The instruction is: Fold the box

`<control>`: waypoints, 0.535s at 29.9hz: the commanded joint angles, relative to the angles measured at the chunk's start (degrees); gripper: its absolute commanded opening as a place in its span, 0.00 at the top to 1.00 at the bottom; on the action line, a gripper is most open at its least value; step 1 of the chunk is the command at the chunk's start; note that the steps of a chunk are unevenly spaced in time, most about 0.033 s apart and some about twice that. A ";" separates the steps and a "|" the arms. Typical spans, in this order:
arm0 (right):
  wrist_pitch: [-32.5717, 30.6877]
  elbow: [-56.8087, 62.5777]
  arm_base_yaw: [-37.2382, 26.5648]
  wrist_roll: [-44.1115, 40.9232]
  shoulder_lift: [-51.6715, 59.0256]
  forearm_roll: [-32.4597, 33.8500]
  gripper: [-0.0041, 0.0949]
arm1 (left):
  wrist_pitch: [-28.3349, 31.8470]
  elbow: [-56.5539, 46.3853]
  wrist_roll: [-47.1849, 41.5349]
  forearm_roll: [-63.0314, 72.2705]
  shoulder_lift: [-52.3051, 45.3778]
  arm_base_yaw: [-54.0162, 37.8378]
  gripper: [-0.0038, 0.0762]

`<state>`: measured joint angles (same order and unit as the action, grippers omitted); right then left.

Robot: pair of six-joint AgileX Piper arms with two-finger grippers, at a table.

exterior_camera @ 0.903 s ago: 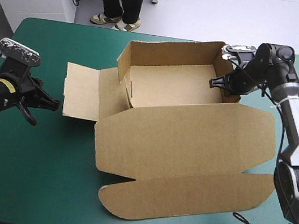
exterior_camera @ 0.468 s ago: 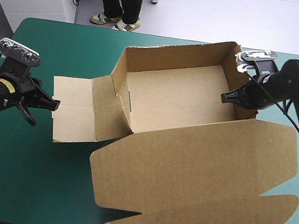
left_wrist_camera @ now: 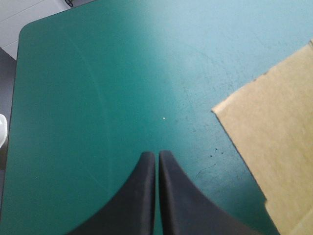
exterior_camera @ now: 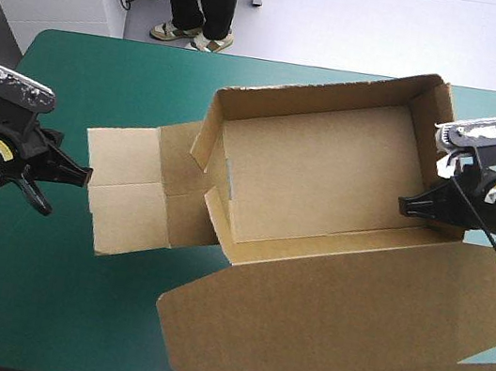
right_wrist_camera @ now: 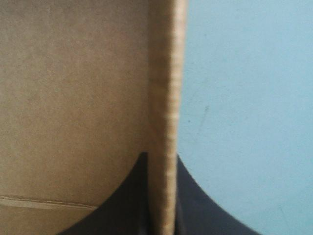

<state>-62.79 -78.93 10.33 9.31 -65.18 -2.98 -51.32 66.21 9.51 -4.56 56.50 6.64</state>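
From above, we see the right gripper (exterior_camera: 408, 205) pinching the end wall of the brown box (exterior_camera: 327, 170), an open tray with its lid flat just beside that gripper. The left gripper (exterior_camera: 85, 177) is squeezed closed on nothing, its tips just beside the box's side flap (exterior_camera: 128, 189); since just before, the right gripper has pulled the box along and turned it a little. In the left wrist view, our black fingers (left_wrist_camera: 142, 196) meet in one point over the teal-green cover (left_wrist_camera: 98, 73), the flap ahead and off to one side, and in the right wrist view the fingers hug the thin wall (right_wrist_camera: 166, 88) between them.
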 commanded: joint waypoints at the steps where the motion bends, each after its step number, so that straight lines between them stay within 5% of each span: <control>1: 4.22 -1.24 -0.15 -1.70 3.34 1.87 0.98 | 3.12 1.40 -0.81 -0.07 -2.00 0.05 0.94; 16: 5.61 -1.68 -0.15 -0.27 4.40 1.09 0.98 | 4.12 -5.18 0.31 -1.55 -3.27 0.05 0.94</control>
<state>-61.78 -78.50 10.33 8.71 -61.93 -0.75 -51.24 60.20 9.88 -4.88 54.36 6.64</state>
